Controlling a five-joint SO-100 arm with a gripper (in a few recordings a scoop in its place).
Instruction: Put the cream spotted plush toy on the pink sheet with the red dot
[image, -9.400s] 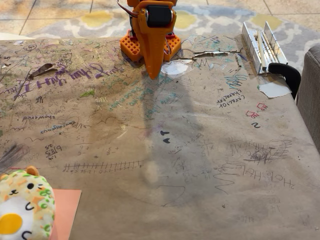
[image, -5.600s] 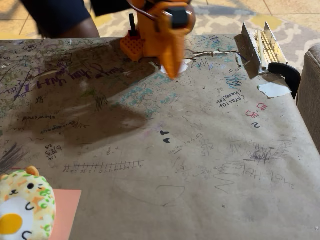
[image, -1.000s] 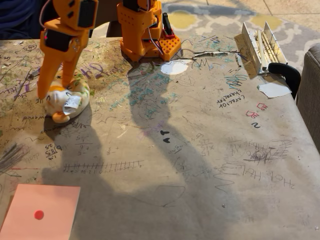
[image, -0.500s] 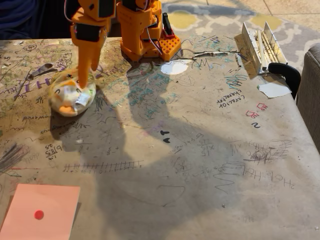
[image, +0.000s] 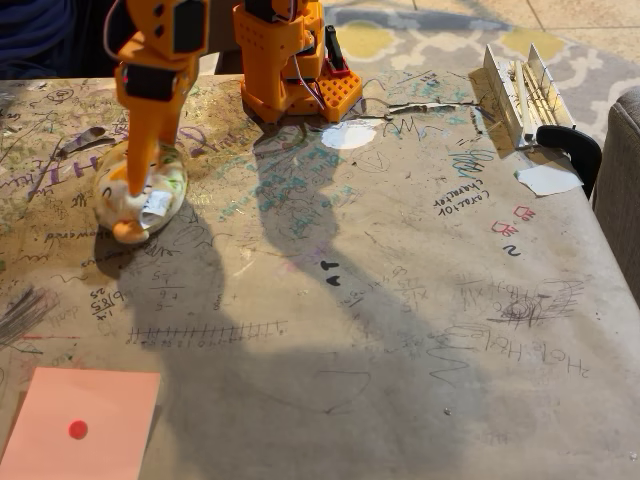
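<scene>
The cream spotted plush toy (image: 150, 200) sits at the far left of the brown scribbled table, its white tag facing the camera. My orange gripper (image: 135, 190) comes straight down onto it. One finger runs across the toy's middle and the other is hidden behind it, so the jaws appear closed on the plush. The pink sheet (image: 100, 440) lies flat at the near left corner, well in front of the toy, with its red dot (image: 78, 430) uncovered.
The arm's orange base (image: 290, 60) stands at the back centre. A metal bracket (image: 520, 85) with a black clamp (image: 572, 145) and a white paper scrap (image: 548, 178) sit at the back right. A grey seat (image: 622, 190) borders the right edge.
The toy left the pink sheet and now sits far left under the arm. In the last second the gripper shifted from the toy's top right onto its middle, and the toy turned slightly.
</scene>
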